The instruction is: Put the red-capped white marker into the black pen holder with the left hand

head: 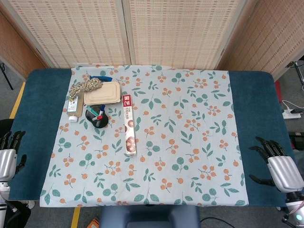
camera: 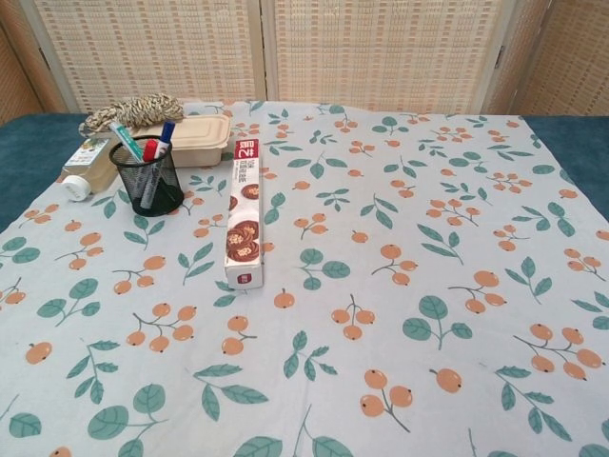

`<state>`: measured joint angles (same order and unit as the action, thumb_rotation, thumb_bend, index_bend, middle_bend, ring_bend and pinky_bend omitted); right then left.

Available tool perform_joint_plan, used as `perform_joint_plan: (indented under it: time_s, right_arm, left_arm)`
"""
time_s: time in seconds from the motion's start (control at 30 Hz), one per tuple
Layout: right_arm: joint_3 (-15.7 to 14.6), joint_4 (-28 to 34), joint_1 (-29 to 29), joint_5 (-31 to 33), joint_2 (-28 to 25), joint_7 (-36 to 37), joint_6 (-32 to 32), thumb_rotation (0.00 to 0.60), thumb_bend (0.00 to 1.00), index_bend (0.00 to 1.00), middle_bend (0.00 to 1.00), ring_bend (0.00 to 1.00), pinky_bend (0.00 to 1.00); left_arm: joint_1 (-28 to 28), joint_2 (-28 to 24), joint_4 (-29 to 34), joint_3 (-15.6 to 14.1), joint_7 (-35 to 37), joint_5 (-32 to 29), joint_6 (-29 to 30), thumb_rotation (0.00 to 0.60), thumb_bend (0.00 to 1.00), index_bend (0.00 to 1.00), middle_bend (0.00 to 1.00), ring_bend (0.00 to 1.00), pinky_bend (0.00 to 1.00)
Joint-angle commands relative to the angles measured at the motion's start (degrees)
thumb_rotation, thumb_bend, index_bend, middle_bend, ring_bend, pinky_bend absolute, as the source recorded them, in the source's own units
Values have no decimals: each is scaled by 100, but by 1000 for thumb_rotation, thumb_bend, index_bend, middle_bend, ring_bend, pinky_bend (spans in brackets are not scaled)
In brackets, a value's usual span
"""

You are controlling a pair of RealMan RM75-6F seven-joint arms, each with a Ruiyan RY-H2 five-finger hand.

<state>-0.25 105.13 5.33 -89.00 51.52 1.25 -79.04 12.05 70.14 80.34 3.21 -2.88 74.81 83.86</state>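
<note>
Open cloth (head: 190, 142) right of box (head: 129, 124)

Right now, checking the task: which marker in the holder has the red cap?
The red-capped marker stands in the black pen holder, between the teal-capped marker and the blue-capped marker.

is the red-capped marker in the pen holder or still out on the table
In. The red-capped white marker stands in the black mesh pen holder, cap poking above the rim beside two other pens.
</note>
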Motion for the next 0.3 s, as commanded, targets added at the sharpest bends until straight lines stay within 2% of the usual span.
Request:
perform_joint_plan:
  time_s: [0.03, 0.3]
  right_arm:
    - [2, -5, 16, 24, 15, -21, 33, 600, 0, 257, 56, 107, 97]
    - [18, -17, 22, 102, 35, -83, 50, 600, 0, 257, 56, 107, 97]
  left_arm:
    - [-8, -36, 50, 18, -29, 10, -69, 600, 391, 107, 64, 8, 108]
    - [-15, -55, 109, 82, -69, 1, -248, 600, 391, 107, 50, 4, 108]
